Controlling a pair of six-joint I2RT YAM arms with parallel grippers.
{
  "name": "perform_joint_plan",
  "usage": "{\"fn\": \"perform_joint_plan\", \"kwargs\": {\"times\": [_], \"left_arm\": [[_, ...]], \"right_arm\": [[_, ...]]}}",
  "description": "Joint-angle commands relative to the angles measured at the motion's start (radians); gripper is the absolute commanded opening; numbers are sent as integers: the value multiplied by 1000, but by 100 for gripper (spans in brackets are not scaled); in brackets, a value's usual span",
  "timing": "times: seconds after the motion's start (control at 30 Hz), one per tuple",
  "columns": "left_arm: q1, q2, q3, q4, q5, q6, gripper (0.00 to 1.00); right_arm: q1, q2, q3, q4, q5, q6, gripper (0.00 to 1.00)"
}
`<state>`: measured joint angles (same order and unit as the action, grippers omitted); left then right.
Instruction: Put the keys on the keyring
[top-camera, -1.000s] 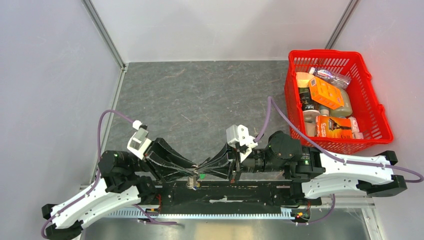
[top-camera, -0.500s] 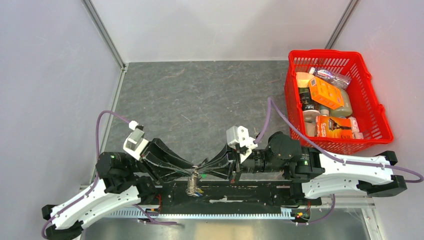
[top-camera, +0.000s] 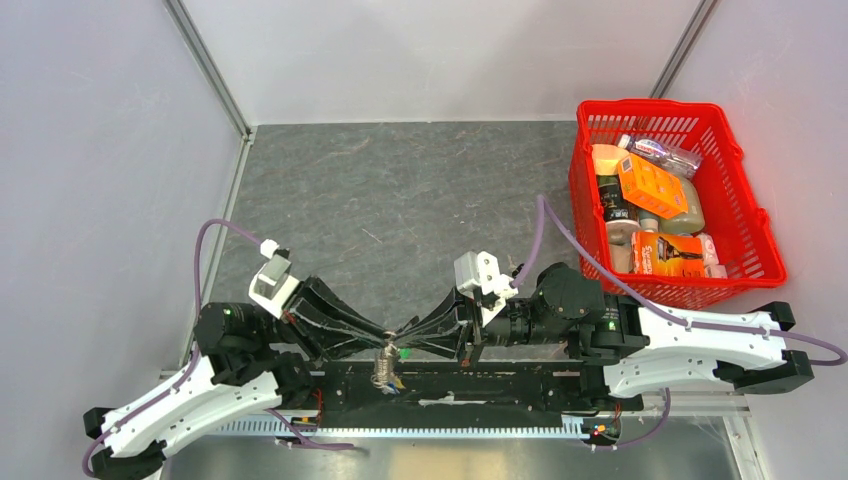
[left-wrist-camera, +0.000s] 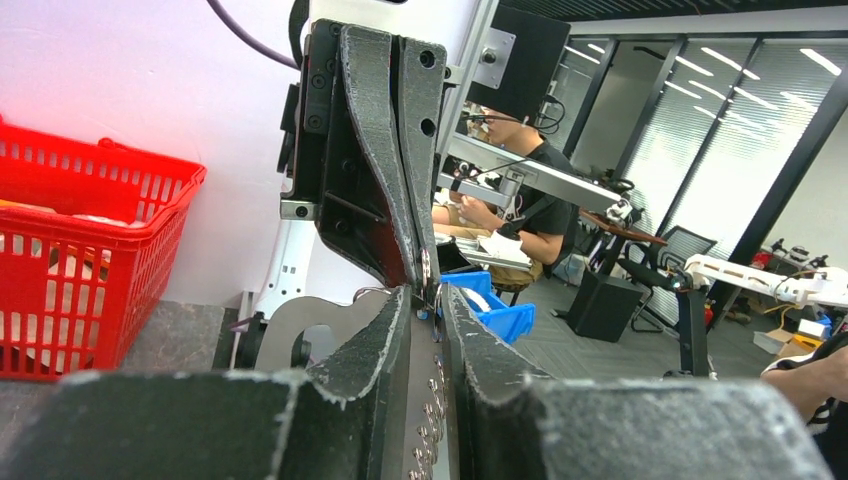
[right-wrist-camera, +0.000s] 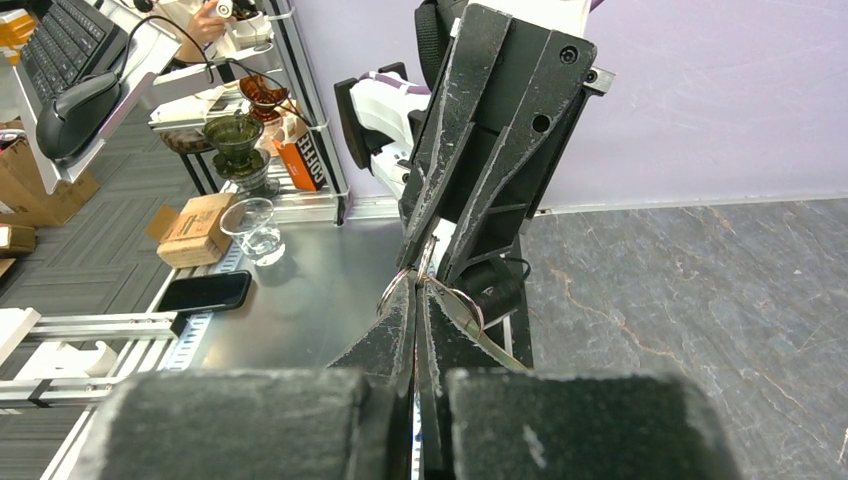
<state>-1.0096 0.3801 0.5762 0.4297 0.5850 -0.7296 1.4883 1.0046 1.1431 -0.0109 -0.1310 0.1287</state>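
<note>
We see both arms held high and stretched inward, so the left claw (top-camera: 388, 337) and right claw (top-camera: 404, 334) meet tip to tip over the near edge of the tabletop (top-camera: 400, 190). The right claw is pressed fully together, with the thin wire loop of the keyring (top-camera: 383, 366) caught at its tips. The left claw's fingers stand a narrow slit apart with chain links between them, and we cannot tell whether they grip. The rest of the keyring hangs as a silvery bunch just below the left claw's tips, its green tag (top-camera: 403, 351) just under the right claw. We cannot make out the keys in that bunch. Well beyond the right claw's wrist a red basket (top-camera: 650, 103) holds an orange box (top-camera: 650, 185), a dark bottle (top-camera: 615, 200) and an orange carton (top-camera: 668, 255).
</note>
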Motion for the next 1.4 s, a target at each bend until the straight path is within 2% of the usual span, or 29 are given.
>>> {"fn": "perform_joint_plan", "kwargs": {"times": [0.0, 0.13, 0.27, 0.7, 1.03, 1.37], "left_arm": [[4, 13, 3, 50, 4, -28, 22], [3, 14, 1, 59, 4, -34, 17], [3, 19, -2, 68, 6, -40, 2], [3, 25, -4, 90, 29, -39, 2], [3, 23, 11, 57, 51, -25, 2], [3, 38, 25, -3, 40, -11, 2]], "right_arm": [[-2, -16, 3, 77, -15, -15, 0], [-2, -17, 2, 71, -22, -16, 0], [-3, -17, -2, 71, -26, -15, 0], [-2, -25, -5, 53, -12, -25, 0], [-3, -44, 10, -42, 0, -24, 22], [-2, -82, 16, -115, -3, -19, 29]]}}
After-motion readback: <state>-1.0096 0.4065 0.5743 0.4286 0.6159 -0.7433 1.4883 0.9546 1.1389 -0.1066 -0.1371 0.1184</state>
